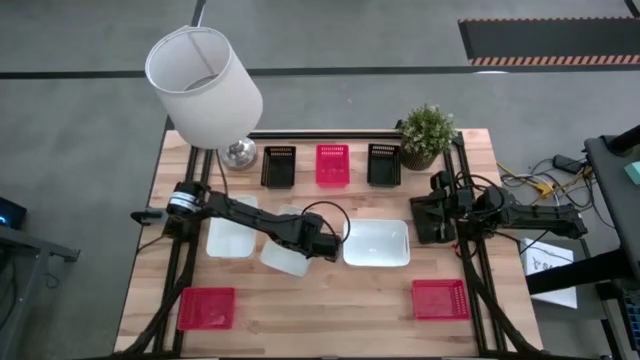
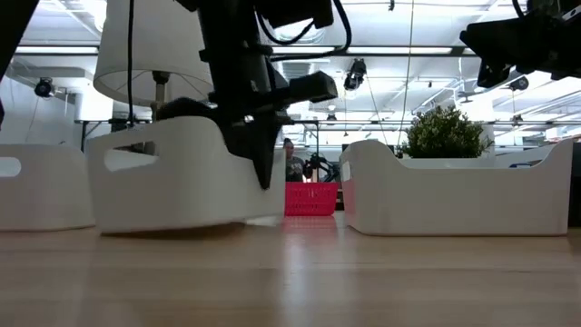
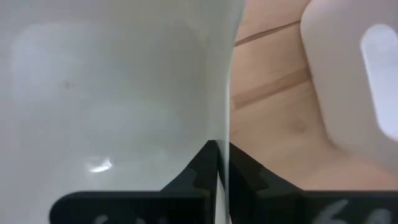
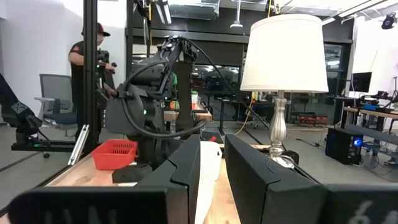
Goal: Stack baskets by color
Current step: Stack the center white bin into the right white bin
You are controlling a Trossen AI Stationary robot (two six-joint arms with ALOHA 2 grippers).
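Three white baskets lie in a row mid-table: a left one [image 1: 230,238], a skewed middle one [image 1: 282,252] and a right one [image 1: 377,243]. My left gripper [image 1: 327,244] is shut on the middle basket [image 2: 172,177] at its right end. Red baskets lie at the near left [image 1: 207,307], near right [image 1: 440,298] and far centre [image 1: 332,164]. Two black baskets [image 1: 278,166] [image 1: 384,164] flank the far red one. My right gripper [image 1: 418,216] waits open by the table's right side, its fingers [image 4: 186,168] holding nothing. My left gripper [image 3: 224,180] clamps the middle white basket's end wall [image 3: 227,112], the end nearest the right basket. One finger [image 3: 199,171] is inside the basket and the other [image 3: 252,180] outside. The fingers come steeply from above. The basket's left end [image 2: 113,222] sits on the table.
A lamp with a white shade [image 1: 205,85] stands at the far left and a potted plant [image 1: 427,133] at the far right. The right white basket [image 2: 458,191] lies close beside the held one. Bare wood [image 1: 320,305] shows between the near red baskets. A person [image 4: 93,56] stands beyond the table.
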